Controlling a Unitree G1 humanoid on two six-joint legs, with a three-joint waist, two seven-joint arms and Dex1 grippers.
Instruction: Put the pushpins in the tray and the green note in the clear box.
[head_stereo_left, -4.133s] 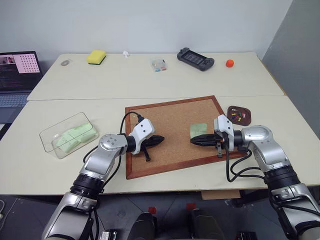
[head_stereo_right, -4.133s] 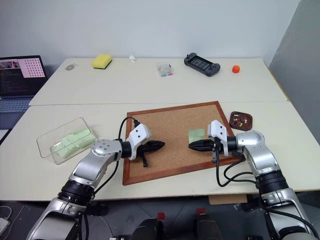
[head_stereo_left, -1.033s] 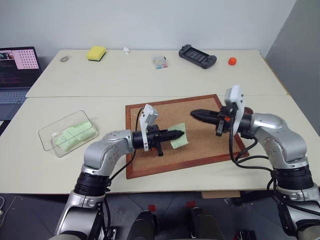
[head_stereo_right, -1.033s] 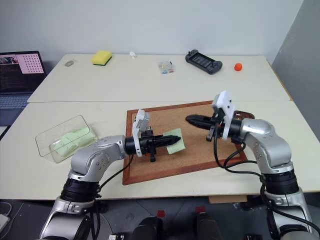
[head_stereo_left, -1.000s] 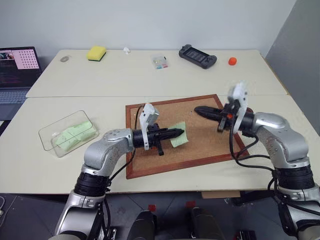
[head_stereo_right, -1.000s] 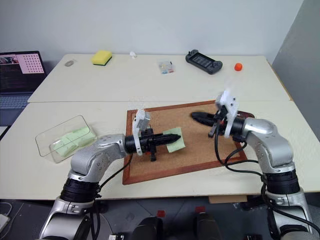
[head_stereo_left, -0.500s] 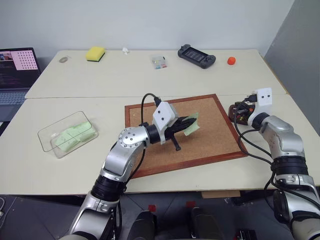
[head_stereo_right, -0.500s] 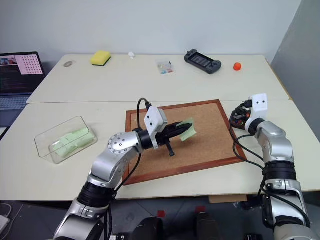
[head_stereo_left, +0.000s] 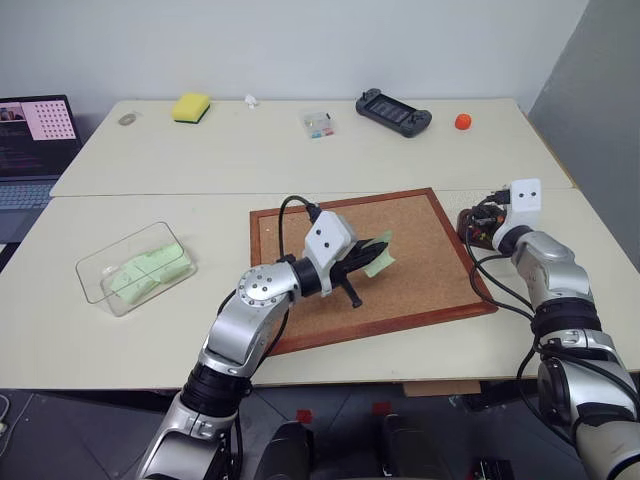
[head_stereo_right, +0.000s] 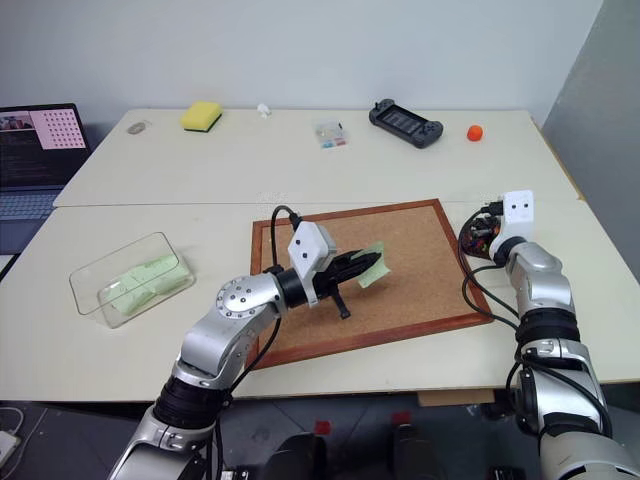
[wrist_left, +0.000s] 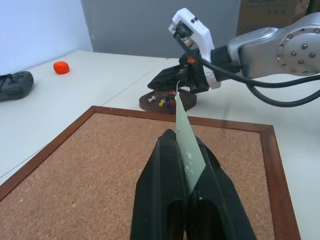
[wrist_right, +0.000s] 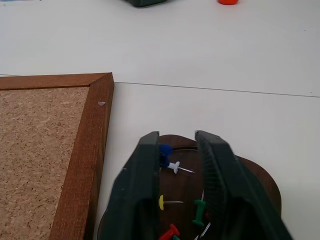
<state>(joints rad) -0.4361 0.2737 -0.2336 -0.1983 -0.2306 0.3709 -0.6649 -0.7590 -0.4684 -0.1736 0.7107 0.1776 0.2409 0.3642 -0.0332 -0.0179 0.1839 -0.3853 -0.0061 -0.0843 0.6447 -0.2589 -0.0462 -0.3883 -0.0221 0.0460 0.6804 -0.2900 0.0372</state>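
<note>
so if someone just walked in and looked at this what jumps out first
The pale green note pinched in the shut left gripper, held up above the middle of the cork board. Next, the right gripper with its fingers parted over the small brown tray of coloured pushpins, just off the board's right edge. Further left, a clear box holds more green notes.

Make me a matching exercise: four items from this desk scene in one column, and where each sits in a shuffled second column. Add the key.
Items
1. green note
2. pushpins
3. yellow sponge
4. clear box

Places
A. far edge of the back table
B. in the brown tray
C. pinched in the left gripper, above the corkboard
D. near table, left of the corkboard

Pairs: 1-C, 2-B, 3-A, 4-D
</note>
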